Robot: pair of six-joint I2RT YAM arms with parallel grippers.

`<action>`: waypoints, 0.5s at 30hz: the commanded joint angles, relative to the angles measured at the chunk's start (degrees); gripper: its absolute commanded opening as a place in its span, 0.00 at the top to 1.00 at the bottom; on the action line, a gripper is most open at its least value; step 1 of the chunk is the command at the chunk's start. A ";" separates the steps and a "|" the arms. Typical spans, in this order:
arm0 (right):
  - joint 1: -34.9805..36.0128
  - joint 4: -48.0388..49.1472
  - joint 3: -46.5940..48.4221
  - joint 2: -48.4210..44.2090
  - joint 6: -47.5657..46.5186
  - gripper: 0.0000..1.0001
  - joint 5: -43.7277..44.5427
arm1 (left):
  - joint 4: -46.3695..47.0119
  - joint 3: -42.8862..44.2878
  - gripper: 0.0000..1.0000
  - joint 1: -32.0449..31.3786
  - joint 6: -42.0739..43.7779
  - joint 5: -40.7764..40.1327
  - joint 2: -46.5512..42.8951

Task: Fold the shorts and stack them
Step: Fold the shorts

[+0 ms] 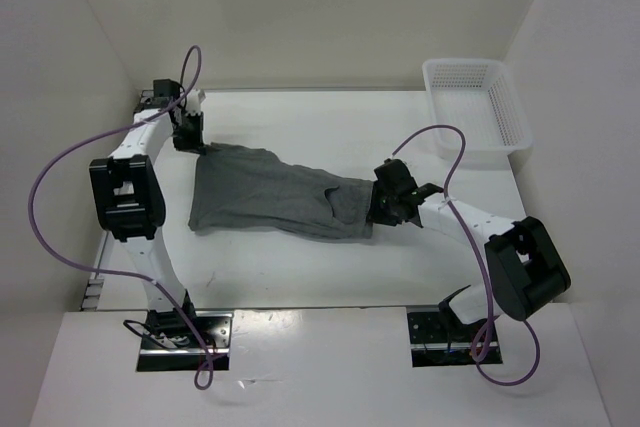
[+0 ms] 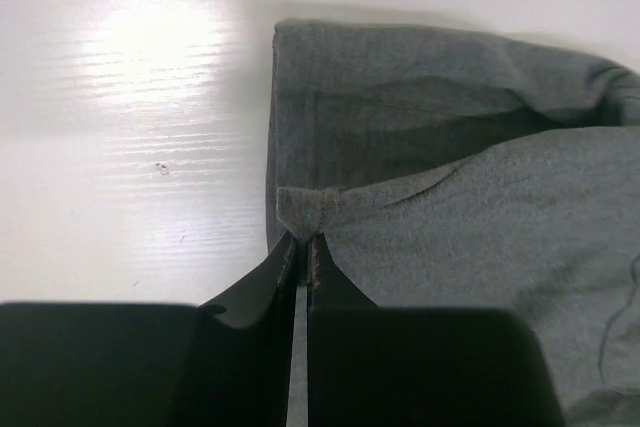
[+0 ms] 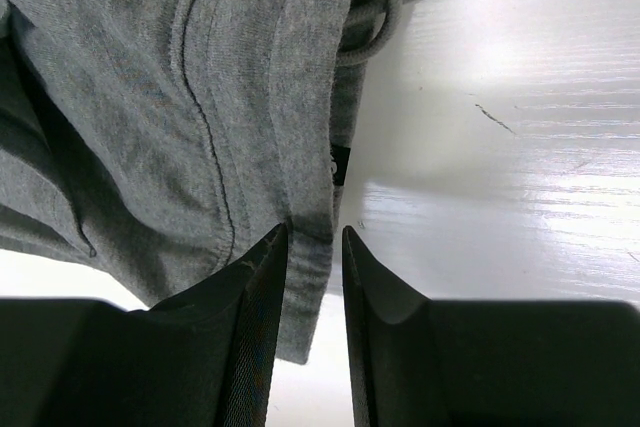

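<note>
Pinch at the left gripper point(image 2: 303, 247): clamped flat on a hem corner of the shorts point(image 2: 440, 197), low centre of the left wrist view. At the right gripper point(image 3: 313, 237), stood narrowly parted astride the waistband edge; could not tell whether truly gripped. Further out, lay spread as a grey band across the middle of the overhead view, on the table point(image 1: 300, 267), leg end at upper left, waist and drawstring point(image 3: 385, 7) at right. Well apart, upper right: basket point(image 1: 475, 107). Judged risky: held only a sliver of hem, likely to slip free under a lift; might drag or bunch the cloth if secured at one end only.
</note>
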 commanded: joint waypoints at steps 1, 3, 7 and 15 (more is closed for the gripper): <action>-0.41 0.13 0.40 -0.77 -0.55 0.66 1.41 | 0.39 0.22 1.00 0.19 0.21 1.49 -4.94; -0.41 0.65 0.40 -0.24 -0.55 0.66 1.41 | 1.00 0.75 1.00 0.19 0.21 1.49 -5.55; -0.41 0.65 -0.13 0.81 -1.08 0.66 1.41 | 3.37 3.64 1.00 0.19 0.21 -1.84 -2.22; -0.94 1.18 0.39 -0.49 -1.08 0.53 1.94 | 3.90 7.26 0.80 -0.34 0.21 -2.99 7.19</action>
